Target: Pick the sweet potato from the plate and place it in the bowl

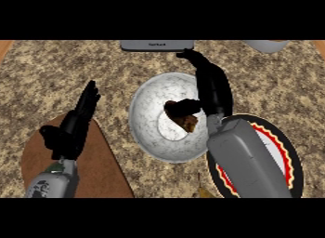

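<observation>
a: item one, right hand – how is it entered?

b: it is entered as stretched over the bowl, its grey forearm brought in from the lower right. the thumb is seen curled toward the bowl's middle, where a brown lump lies beneath it. the fingers are held straight, pointed away from the robot toward the grey device at the far edge

a: item two, the sweet potato?

b: it is listed as the brown lump directly beneath that hand's curled thumb, over the white centre of the bowl. whether it is resting on the bowl's floor or is held just above it cannot be told

a: item three, the plate?

b: it is recorded just to the right of the bowl, under the right forearm, by which it is largely covered. a black rim, a red and yellow ring and a white middle are shown

a: item four, left hand?

b: it is noted well to the left of the bowl, fingers straight and relaxed, nothing held. beneath it a brown wooden board is laid on the speckled counter

a: any further entries?

b: a pale vessel is logged at the far right edge, well beyond the right hand
</observation>
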Controlling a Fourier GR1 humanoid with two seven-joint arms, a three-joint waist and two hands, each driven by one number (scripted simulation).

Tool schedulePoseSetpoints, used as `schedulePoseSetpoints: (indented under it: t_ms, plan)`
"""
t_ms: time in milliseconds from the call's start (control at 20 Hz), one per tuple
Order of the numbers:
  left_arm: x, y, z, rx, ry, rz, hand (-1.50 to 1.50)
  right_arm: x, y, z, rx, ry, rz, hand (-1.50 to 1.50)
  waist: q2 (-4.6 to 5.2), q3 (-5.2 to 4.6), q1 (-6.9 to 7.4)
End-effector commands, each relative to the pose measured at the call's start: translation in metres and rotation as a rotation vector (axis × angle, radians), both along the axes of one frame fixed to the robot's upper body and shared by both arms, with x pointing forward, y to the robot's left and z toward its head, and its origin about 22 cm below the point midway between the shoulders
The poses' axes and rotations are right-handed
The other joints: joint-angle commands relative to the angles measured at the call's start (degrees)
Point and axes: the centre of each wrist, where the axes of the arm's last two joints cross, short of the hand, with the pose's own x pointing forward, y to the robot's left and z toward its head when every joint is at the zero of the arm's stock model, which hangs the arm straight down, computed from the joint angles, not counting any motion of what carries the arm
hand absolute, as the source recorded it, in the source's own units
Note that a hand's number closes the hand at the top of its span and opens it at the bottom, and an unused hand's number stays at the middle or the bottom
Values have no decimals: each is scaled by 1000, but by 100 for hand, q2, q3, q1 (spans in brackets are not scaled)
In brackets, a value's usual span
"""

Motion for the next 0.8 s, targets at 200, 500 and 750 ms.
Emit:
schedulePoseSetpoints:
  t_ms: [200,500,750]
  plan:
    - [-1,3,4,6,7,20,0,-6,-24,43,221,-172,-54,-150,-11,-2,-15]
    - [-4,4,15,-8,-6,6,0,-45,-44,51,375,-114,-74,-150,-30,-1,-50]
    - [-8,-4,8,-1,13,23,0,-67,-91,41,458,-94,-34,-150,-13,1,-43]
